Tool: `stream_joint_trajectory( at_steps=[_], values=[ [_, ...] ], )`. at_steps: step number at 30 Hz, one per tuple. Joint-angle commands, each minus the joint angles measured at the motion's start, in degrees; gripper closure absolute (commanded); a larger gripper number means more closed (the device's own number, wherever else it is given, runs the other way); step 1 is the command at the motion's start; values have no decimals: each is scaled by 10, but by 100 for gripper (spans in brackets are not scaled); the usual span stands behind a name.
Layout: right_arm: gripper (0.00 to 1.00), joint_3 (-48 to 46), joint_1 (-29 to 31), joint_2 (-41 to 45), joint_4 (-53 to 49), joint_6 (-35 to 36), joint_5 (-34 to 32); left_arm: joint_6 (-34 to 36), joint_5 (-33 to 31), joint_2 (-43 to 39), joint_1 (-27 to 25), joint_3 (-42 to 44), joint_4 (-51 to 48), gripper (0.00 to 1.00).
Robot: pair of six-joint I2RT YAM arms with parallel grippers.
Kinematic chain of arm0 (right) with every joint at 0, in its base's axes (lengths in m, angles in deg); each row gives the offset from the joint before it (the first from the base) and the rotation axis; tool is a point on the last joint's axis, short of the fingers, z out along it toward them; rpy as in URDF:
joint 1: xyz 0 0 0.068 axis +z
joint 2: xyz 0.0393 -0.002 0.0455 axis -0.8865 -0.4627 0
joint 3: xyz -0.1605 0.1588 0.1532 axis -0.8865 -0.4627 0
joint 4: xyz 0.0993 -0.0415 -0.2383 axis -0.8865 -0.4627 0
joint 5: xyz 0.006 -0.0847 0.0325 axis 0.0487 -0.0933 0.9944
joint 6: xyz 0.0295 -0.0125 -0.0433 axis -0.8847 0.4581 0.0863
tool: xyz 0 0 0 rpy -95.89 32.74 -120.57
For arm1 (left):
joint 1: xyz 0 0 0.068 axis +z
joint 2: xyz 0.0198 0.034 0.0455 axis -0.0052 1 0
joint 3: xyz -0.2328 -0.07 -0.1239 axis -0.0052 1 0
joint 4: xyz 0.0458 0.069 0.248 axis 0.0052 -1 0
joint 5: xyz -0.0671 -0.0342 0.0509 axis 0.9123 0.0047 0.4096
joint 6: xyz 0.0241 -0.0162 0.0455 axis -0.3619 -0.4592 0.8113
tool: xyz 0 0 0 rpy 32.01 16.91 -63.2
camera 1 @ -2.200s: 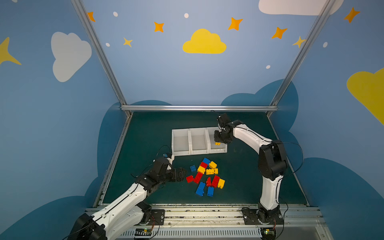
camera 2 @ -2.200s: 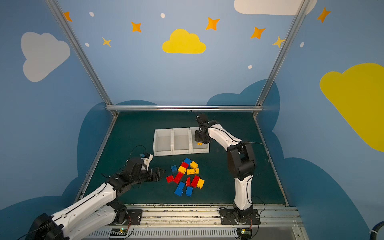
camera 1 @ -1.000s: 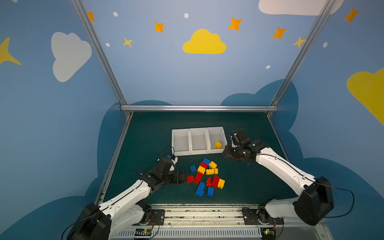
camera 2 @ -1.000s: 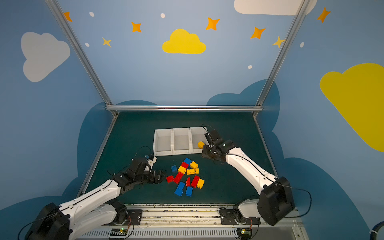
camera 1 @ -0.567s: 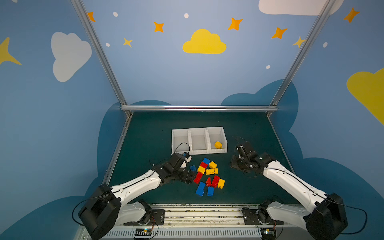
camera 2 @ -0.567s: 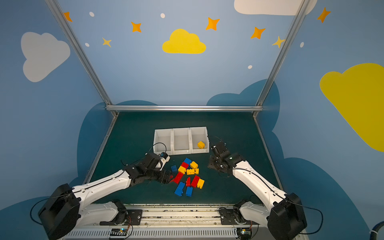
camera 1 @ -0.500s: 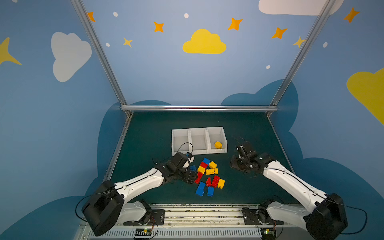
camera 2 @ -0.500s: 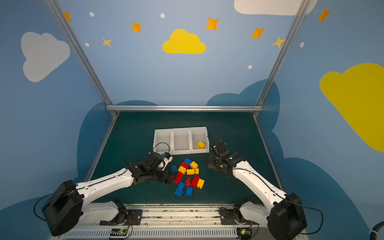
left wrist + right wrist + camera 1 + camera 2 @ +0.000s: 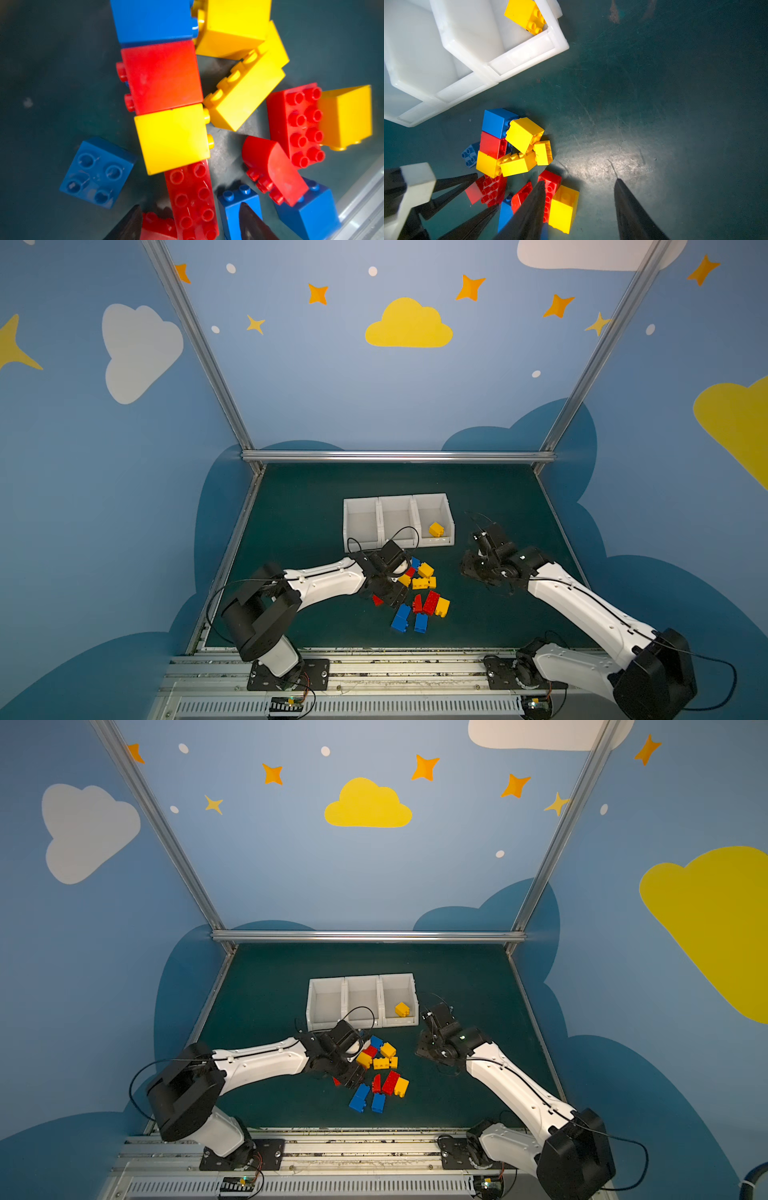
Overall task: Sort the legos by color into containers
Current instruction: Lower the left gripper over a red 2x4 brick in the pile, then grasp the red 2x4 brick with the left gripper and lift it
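Note:
Red, yellow and blue legos (image 9: 420, 587) lie in a loose pile in front of the containers (image 9: 398, 502), three joined white bins. One yellow brick (image 9: 436, 529) rests in the right-hand bin, also seen in the right wrist view (image 9: 525, 14). My left gripper (image 9: 190, 206) is low over the pile's left side, open, its fingers either side of a long red brick (image 9: 191, 195), with a small red piece beside it. My right gripper (image 9: 579, 181) hovers open and empty to the right of the pile (image 9: 478, 572), a yellow brick (image 9: 563, 207) below it.
Dark green mat (image 9: 299, 531) stretches bare to the left of and behind the bins and right of the pile. A metal rail (image 9: 395, 456) marks the back edge. The left arm's white forearm (image 9: 328, 576) lies low across the front left.
My left gripper has reached right over the pile and its jaws have narrowed. My right arm has drawn back from the right-hand bin, where the yellow brick now lies, to beside the pile.

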Motion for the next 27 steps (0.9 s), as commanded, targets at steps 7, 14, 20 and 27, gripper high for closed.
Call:
stream_joint_trajectory(
  at_steps=[7, 14, 20, 27],
  values=[
    [46, 0, 2, 1, -6, -10, -6, 17, -21, 33, -6, -32, -38, 36],
    [47, -3, 4, -4, -3, -14, -2, 17, -20, 47, -7, -40, -34, 43],
    [47, -2, 4, -4, -4, -13, -2, 16, -14, 63, -8, -49, -31, 54],
    [48, -1, 4, -4, -6, -14, -2, 11, -7, 75, -13, -54, -30, 68]
  ],
)
